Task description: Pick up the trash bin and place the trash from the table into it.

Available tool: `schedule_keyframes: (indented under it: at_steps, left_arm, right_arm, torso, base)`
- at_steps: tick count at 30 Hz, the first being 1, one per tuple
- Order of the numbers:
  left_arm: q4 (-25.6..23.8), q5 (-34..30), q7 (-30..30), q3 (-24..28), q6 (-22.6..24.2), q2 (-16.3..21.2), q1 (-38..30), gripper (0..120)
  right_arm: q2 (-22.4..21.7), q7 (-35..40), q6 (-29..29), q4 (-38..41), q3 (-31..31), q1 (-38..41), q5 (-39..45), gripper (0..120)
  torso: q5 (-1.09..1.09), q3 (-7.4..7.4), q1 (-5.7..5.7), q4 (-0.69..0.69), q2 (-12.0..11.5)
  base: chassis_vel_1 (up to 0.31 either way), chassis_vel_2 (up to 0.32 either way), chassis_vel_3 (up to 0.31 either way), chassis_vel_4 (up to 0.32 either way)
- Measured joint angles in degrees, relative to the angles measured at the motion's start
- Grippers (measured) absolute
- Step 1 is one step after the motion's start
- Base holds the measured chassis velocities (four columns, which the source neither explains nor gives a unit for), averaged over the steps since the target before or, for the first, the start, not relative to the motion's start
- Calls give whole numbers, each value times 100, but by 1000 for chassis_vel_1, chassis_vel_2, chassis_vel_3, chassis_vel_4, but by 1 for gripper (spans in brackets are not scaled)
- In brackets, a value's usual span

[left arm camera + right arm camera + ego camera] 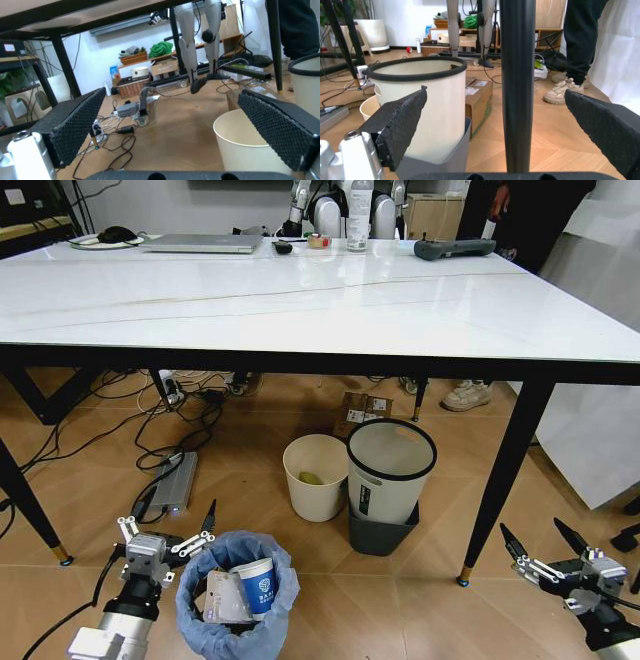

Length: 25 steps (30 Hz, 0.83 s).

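Note:
The trash bin, lined with a crinkly light-blue bag, stands on the floor in front of the table. Trash lies inside it: a blue-white paper cup and a crumpled white packet. My left gripper hangs open just left of the bin's rim, holding nothing. In the left wrist view its pads are spread wide with floor between them. My right gripper is open and low at the right, near a black table leg that stands just beyond the spread fingers.
Under the table stand a cream bucket and a white bin with a black rim in a grey base. Cables and a power brick lie on the floor to the left. A laptop, a bottle and a black controller rest on the far tabletop.

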Motion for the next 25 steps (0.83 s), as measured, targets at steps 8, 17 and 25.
schedule_keyframes:
  at_steps: [8,17,25]
  left_arm:
    - [1,-12,-13,-4,22,6,0,100]
    - [1,-32,-24,-4,46,11,2,100]
    - [-1,-42,-30,-4,58,14,3,100]
  right_arm:
    - [0,0,0,0,0,0,0,100]
    - [0,0,0,0,0,0,0,100]
    - [0,0,0,0,0,0,0,100]
  torso:
    - [0,0,0,0,0]
    - [0,0,0,0,0]
    - [0,0,0,0,0]
  base:
    - [0,0,0,0]
    - [0,0,0,0]
    - [0,0,0,0]
